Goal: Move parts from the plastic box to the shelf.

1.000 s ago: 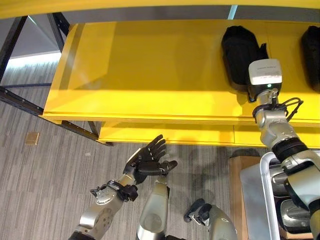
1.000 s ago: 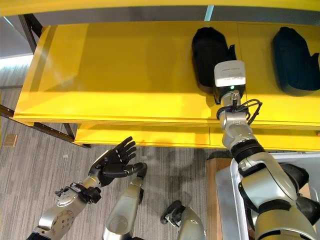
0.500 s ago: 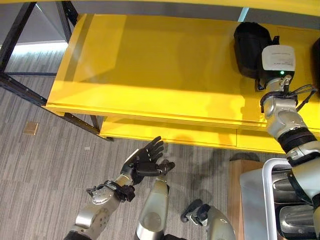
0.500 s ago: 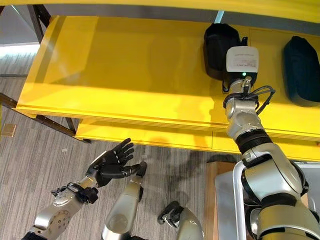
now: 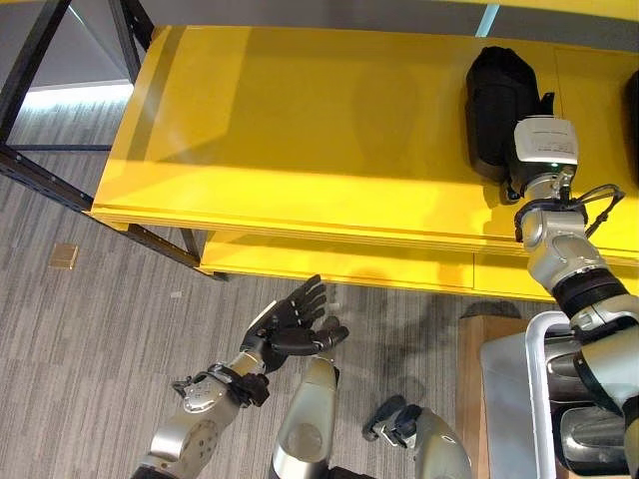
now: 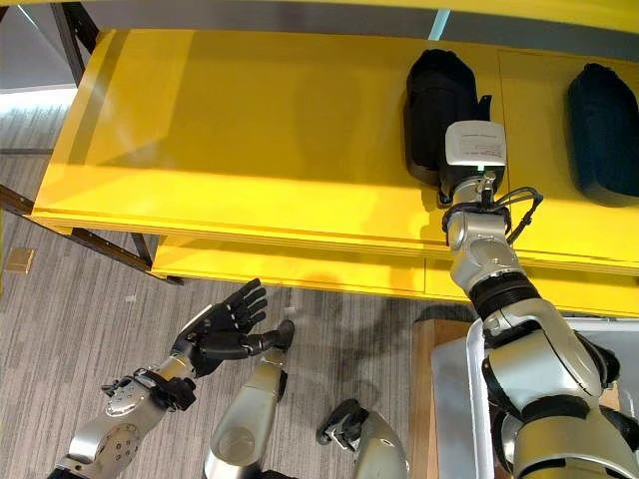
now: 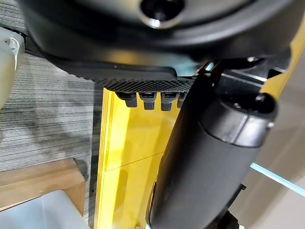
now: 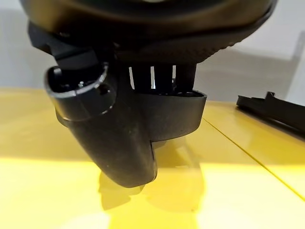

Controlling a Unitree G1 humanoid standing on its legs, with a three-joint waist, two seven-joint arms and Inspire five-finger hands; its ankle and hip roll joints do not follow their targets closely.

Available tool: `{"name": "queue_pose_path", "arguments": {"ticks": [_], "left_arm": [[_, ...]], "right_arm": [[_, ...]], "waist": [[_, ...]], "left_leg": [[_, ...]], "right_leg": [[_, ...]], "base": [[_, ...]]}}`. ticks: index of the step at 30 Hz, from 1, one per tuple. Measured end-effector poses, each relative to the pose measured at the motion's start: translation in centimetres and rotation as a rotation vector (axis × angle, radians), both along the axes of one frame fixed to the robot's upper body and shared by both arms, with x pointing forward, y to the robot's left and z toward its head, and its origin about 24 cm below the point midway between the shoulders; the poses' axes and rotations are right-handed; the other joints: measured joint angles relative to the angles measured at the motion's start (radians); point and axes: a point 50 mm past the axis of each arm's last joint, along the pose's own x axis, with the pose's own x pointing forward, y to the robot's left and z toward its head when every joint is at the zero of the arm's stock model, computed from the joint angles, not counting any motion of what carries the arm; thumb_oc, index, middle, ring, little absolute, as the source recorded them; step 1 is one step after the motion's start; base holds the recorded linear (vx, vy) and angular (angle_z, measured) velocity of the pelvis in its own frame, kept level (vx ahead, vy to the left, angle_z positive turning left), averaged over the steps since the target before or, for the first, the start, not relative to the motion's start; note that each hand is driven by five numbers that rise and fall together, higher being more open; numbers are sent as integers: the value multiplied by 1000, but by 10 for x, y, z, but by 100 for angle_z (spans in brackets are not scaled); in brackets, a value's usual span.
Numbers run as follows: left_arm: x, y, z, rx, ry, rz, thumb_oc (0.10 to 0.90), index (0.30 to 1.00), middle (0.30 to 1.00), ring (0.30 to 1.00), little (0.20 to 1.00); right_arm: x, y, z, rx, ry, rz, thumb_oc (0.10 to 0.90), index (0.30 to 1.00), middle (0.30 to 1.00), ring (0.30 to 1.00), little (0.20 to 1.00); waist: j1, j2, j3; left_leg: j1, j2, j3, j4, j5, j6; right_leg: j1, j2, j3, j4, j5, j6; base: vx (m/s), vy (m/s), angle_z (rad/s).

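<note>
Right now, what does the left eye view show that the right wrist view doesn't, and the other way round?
Left eye view: the left hand, open above the floor, and the box at lower right. Right wrist view: the right hand from close, right at a part. Shared: that black part on the yellow shelf, and a second part beside it.

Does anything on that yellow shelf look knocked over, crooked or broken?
Nothing stands out. Two black parts lie on the yellow shelf, apart from each other: one at the right hand, another further right. The left hand hangs open below, over the floor.
</note>
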Motion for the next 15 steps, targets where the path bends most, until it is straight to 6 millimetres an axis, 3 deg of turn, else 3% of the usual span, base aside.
{"name": "queue_pose_path", "arguments": {"ticks": [15], "left_arm": [[3, 2, -1, -5, -16, 17, 900, 1000, 1000, 1000, 1000]], "right_arm": [[1, 10, -7, 3, -36, 22, 400, 300, 300, 300, 300]], "waist": [[-22, 0, 0]], "left_leg": [[0, 4, 6, 1, 3, 1]], "right_leg": [[-8, 0, 7, 13, -3, -6]], "base": [[-27, 0, -1]]}}
